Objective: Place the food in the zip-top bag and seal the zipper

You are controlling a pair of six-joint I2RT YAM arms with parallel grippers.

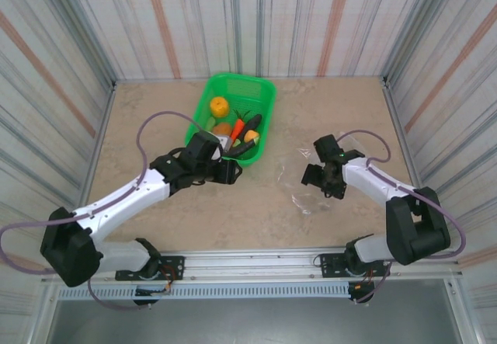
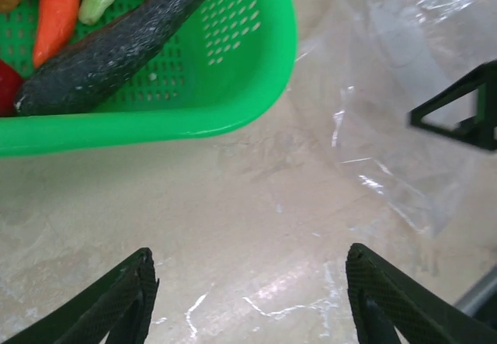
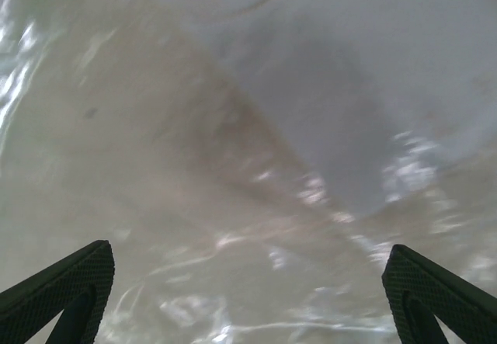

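Zip-top bag (image 2: 388,103) lies flat on the table (image 1: 349,111), right of the green basket (image 1: 268,88) — flimsy, slippery film, best pinched at its mouth edge. Right gripper (image 3: 248,297) hangs spread over it; left gripper (image 2: 248,297) spread, empty, beside the basketed food (image 2: 109,49).

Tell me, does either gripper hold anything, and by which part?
Nothing is held. The left gripper stands open over bare table; the right gripper stands open over the zip-top bag.
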